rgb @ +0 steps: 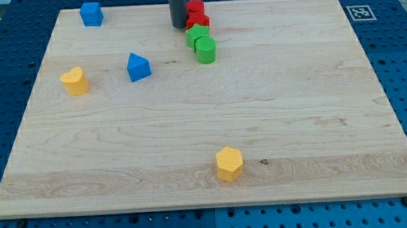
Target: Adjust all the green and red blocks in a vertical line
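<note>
Two red blocks and two green blocks stand in a short column near the view's top centre. A red cylinder (195, 7) is topmost, a red block (200, 20) just below it, then a green block (196, 35) and a green cylinder (206, 50) lowest, set slightly to the right. They touch one another. My tip (178, 25) is the end of the dark rod, just left of the red blocks and close to them.
A blue block (91, 14) sits at the top left and a blue triangular block (138, 66) left of centre. A yellow block (75, 81) is at the left and a yellow hexagonal block (229, 163) near the bottom centre. The wooden board (315, 122) lies on a blue pegboard.
</note>
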You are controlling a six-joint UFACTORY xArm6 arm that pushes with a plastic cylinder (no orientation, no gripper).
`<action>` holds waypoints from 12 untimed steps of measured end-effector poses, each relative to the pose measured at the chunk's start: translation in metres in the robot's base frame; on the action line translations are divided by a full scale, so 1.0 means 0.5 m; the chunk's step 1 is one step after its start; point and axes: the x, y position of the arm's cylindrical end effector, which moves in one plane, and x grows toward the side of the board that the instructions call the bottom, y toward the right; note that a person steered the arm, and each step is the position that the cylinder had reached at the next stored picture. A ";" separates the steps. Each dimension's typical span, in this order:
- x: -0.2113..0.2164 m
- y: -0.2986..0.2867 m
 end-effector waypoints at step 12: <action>0.129 0.003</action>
